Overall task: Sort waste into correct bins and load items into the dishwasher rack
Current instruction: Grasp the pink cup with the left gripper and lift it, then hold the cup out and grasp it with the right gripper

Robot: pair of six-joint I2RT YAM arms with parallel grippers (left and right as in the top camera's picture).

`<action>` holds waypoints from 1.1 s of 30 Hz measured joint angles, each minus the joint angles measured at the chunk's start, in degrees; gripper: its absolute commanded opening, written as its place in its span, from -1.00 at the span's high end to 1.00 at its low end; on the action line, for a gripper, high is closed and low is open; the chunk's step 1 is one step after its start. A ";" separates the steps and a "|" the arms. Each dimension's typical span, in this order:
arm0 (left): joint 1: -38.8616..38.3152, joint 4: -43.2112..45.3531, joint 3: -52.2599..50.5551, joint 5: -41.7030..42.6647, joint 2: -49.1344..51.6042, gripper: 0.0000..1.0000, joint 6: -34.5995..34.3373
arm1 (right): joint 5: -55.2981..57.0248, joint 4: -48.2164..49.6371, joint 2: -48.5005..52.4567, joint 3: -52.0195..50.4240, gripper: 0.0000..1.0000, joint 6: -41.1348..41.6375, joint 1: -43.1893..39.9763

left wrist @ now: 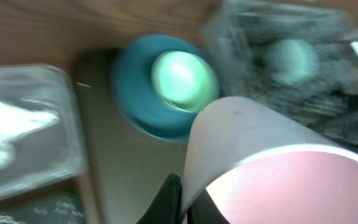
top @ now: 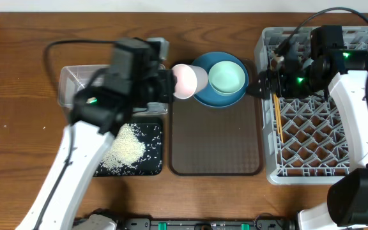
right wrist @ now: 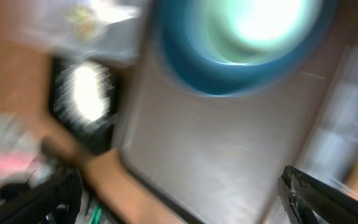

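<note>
1. Clear plastic tub [top: 68,83]: it stands left of the brown serving tray [top: 216,144], off its far-left corner. It has thin see-through walls and rounded corners and is half hidden under the left arm. The left wrist view shows one crumpled white tissue [left wrist: 11,121] inside, with a yellowish scrap beside it too blurred to name.
2. Black tray [top: 153,137]: flat and rectangular, it lies along the brown serving tray's left rim with the two edges almost meeting. It carries one heap of loose white rice [top: 125,153], with stray grains around it.
3. Left gripper [top: 170,86]: it is clamped on the wall of the one pale pink cup [top: 189,80]. The cup is smooth and tipped on its side over the brown serving tray's far-left corner.
4. Brown serving tray: it has rounded corners, a raised rim and a fine-grained surface. It is bare from its middle to its near edge, which is the widest open room.
5. Dark blue bowl [top: 203,96]: round and glossy, it sits at the tray's far end just beside the cup. One mint green bowl [top: 227,76] is nested inside it, making two bowls.
6. Right gripper [top: 259,85]: its jaws are spread wide and hold nothing. It hangs over the tray's far-right corner.
7. Grey rack [top: 312,137]: a lattice of upright pegs, it runs alongside the tray's right rim. Thin wooden chopsticks [top: 277,121] lie along its near-tray edge; I cannot tell whether there is one or two. A light blue bowl [left wrist: 291,59] shows inside, blurred.
</note>
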 measured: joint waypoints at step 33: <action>-0.50 5.09 0.00 29.66 -0.70 0.88 -0.44 | -38.21 -25.07 0.00 -0.02 -0.99 -65.77 5.27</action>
